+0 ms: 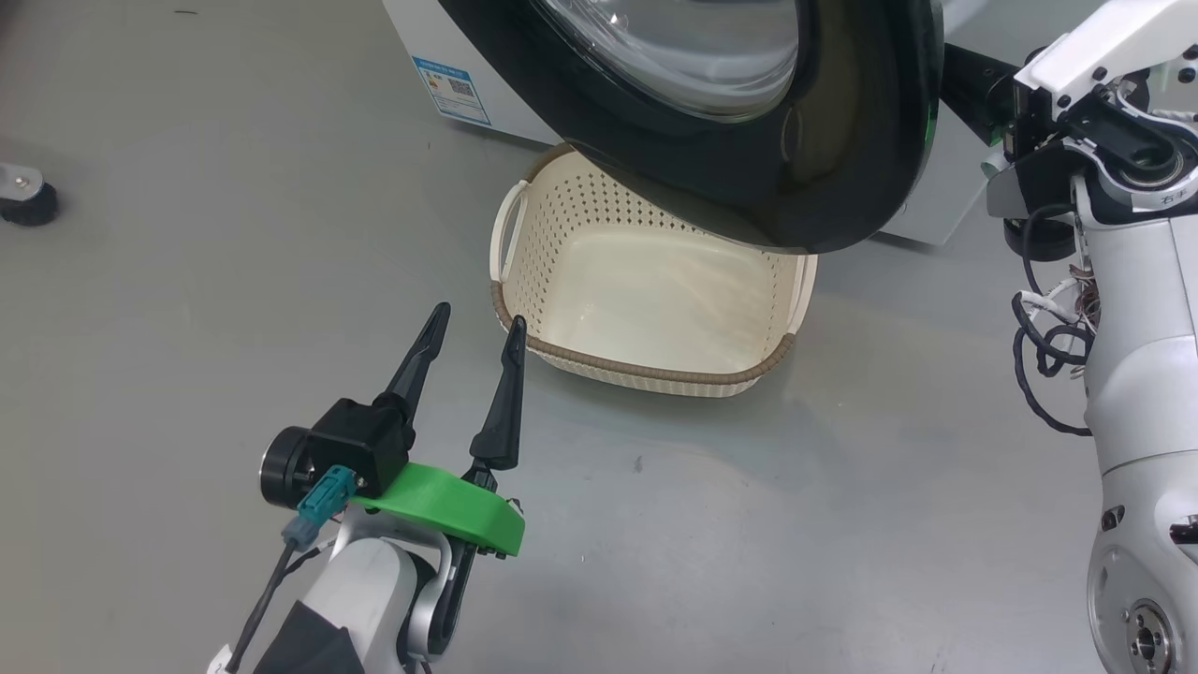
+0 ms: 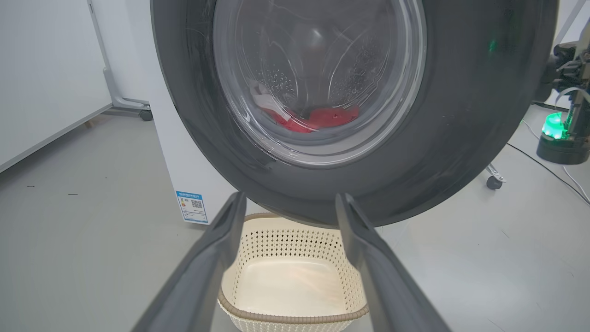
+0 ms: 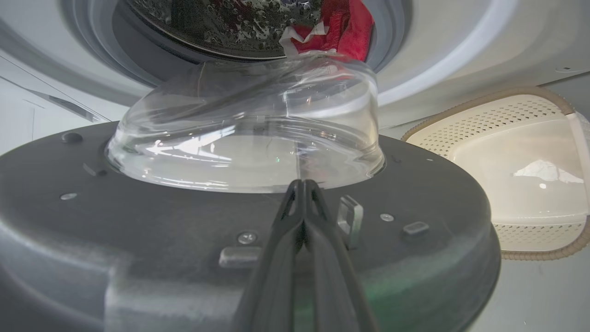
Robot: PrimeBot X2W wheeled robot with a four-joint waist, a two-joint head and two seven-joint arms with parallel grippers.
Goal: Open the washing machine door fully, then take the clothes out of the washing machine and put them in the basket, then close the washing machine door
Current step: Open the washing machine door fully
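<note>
Smooth grey floor (image 1: 187, 328) bears a perforated cream basket (image 1: 655, 373) — left gripper (image 1: 479, 316) splayed, right gripper (image 3: 302, 184) pinched shut.

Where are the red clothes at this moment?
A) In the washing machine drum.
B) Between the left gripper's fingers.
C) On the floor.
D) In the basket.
A: the clothes lie in the drum of the washing machine, beyond the washing machine door; the basket holds no red fabric, and the left gripper is open with nothing between its fingers.
</note>
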